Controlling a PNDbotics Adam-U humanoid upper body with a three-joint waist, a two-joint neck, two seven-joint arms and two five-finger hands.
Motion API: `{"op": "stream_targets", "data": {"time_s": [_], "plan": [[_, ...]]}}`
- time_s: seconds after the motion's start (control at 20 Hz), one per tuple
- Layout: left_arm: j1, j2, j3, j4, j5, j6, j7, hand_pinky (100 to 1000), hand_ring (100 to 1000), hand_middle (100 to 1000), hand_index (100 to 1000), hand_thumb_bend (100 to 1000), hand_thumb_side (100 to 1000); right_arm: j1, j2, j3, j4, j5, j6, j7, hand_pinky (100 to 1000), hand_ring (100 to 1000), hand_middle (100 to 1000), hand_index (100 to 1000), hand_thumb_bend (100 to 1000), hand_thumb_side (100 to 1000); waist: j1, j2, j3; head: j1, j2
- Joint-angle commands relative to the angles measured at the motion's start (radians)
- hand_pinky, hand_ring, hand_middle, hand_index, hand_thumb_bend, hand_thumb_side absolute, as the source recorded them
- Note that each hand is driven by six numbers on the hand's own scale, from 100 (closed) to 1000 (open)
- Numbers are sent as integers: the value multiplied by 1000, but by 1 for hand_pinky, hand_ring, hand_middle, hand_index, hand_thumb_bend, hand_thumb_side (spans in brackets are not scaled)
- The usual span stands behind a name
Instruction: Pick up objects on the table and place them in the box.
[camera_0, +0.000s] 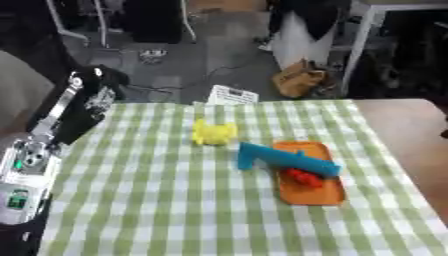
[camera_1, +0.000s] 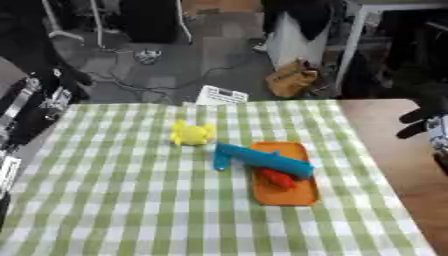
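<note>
A shallow orange box (camera_0: 319, 196) lies on the green-checked tablecloth (camera_0: 157, 200), right of centre. A small red object (camera_0: 303, 177) sits inside it. A long blue object (camera_0: 284, 159) lies slantwise over the box's far end, its left end standing on the cloth. A yellow object (camera_0: 213, 133) rests on the cloth just behind and to the left of the box. My left hand (camera_0: 90, 92) hovers at the table's far left corner, apart from all of them. My right hand (camera_1: 418, 123) shows at the right edge over bare wood, fingers stretched out and holding nothing.
The bare wooden tabletop (camera_0: 402, 130) runs along the right of the cloth. Beyond the far edge, a white item (camera_0: 232, 94), a brown bag (camera_0: 300, 80) and cables lie on the floor.
</note>
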Motion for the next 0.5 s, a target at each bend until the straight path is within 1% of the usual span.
{"op": "stream_targets", "data": {"time_s": [0.05,0.5], "plan": [[-7,7,9,-20,6,1,-2,617,553,623,745,100,767,-10,-26,-10,-24,6,0,-2,523,600,736,752,100,689,-7,-8,2,-1,-6],[-1,3,9,-20,7,1,-5,617,553,622,744,100,762,-10,-26,-11,-24,6,-1,-2,523,600,736,752,100,689,-8,-8,4,0,-8]]}}
